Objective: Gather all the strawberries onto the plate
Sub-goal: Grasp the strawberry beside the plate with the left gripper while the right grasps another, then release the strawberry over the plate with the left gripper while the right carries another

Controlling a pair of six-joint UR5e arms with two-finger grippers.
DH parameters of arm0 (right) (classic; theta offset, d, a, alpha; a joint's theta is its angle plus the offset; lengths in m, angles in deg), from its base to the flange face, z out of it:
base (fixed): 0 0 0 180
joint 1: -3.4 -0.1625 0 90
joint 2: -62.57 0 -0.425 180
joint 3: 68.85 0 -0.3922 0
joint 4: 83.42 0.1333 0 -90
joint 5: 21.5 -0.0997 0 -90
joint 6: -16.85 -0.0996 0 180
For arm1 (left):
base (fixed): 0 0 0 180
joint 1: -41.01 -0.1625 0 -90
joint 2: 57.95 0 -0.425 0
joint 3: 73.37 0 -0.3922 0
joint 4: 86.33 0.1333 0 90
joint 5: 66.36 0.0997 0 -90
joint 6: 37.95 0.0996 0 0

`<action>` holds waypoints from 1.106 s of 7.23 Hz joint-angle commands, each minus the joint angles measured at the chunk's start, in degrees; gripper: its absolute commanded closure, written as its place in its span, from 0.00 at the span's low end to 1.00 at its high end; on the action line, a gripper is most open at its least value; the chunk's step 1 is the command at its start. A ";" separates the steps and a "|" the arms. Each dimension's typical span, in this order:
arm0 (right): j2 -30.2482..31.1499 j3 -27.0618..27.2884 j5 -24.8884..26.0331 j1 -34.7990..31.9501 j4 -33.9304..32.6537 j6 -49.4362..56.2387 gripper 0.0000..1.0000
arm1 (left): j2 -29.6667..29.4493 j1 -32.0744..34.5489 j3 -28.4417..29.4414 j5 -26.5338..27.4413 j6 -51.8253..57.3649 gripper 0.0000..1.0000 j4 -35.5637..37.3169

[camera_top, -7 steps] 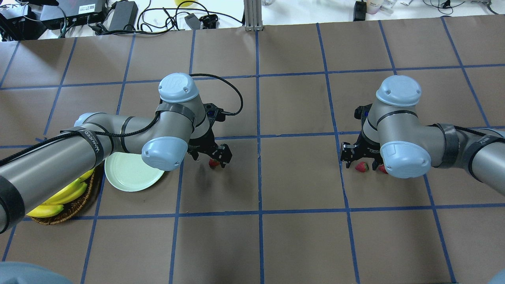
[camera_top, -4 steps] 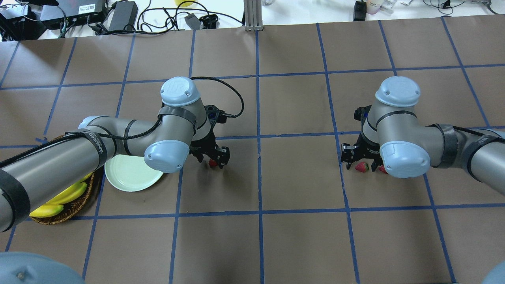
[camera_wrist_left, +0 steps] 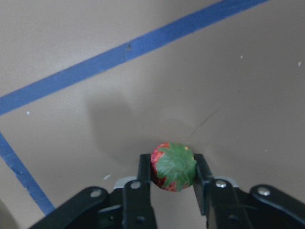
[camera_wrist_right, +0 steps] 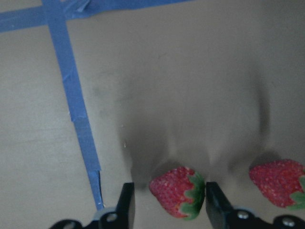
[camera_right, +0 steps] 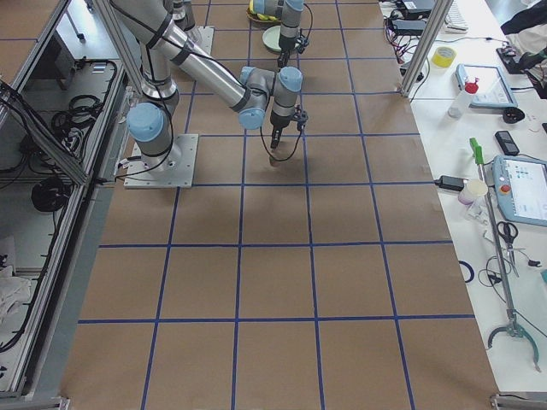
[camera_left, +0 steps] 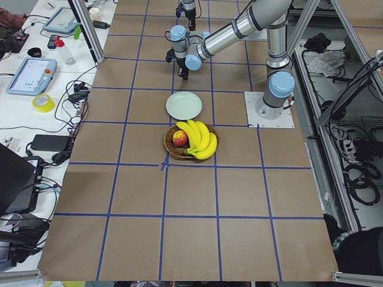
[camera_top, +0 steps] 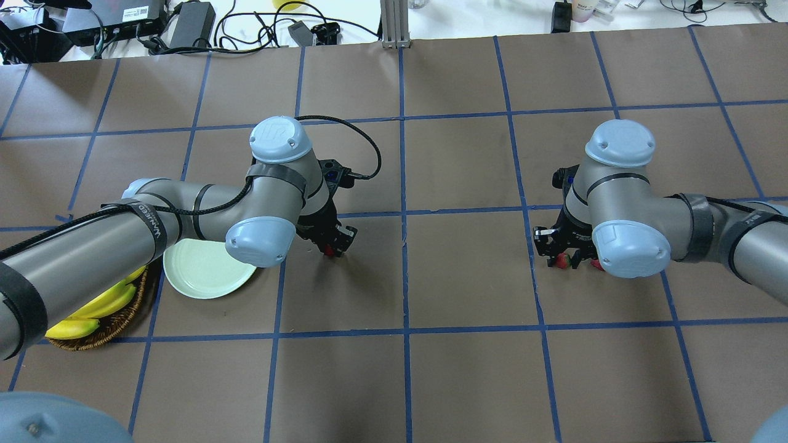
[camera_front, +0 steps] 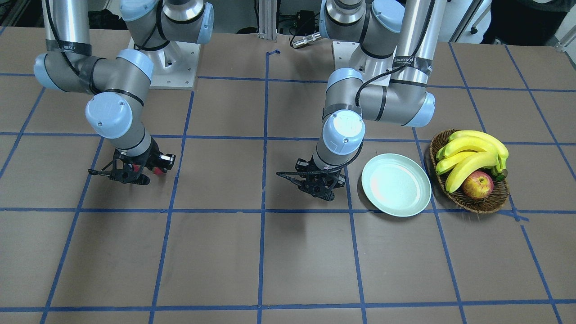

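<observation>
In the left wrist view one strawberry (camera_wrist_left: 174,167) sits green cap up, and my left gripper (camera_wrist_left: 172,177) is shut on it, both fingers pressing its sides just above the brown paper. From overhead that gripper (camera_top: 332,246) is just right of the pale plate (camera_top: 203,274), which holds nothing. My right gripper (camera_wrist_right: 167,202) is open and straddles a second strawberry (camera_wrist_right: 177,192). Its right finger touches the berry, and a gap remains at the left finger. A third strawberry (camera_wrist_right: 279,183) lies just outside the right finger. Overhead, the right gripper (camera_top: 561,258) is far right of the plate.
A wicker basket (camera_front: 477,204) with bananas (camera_front: 470,150) and an apple (camera_front: 478,184) stands beside the plate (camera_front: 396,184), on its far side from my left gripper (camera_front: 317,186). Blue tape lines grid the brown paper. Cables and boxes lie beyond the table's far edge.
My left gripper has shut on its strawberry. The right gripper's fingers have drawn in around the second strawberry. Both arms stayed almost in place.
</observation>
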 commanded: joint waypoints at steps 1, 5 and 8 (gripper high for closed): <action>0.33 -0.71 0.56 0.00 0.58 -0.68 0.93 | 1.76 -0.86 5.07 0.46 0.17 1.00 -2.53; -0.36 -12.90 -8.12 -11.81 8.32 -18.52 0.92 | 3.70 -17.96 12.49 5.63 9.28 1.00 -16.70; -10.17 -25.79 -13.42 -29.04 7.27 -38.35 0.91 | 2.48 -23.98 7.84 7.14 9.93 1.00 -17.14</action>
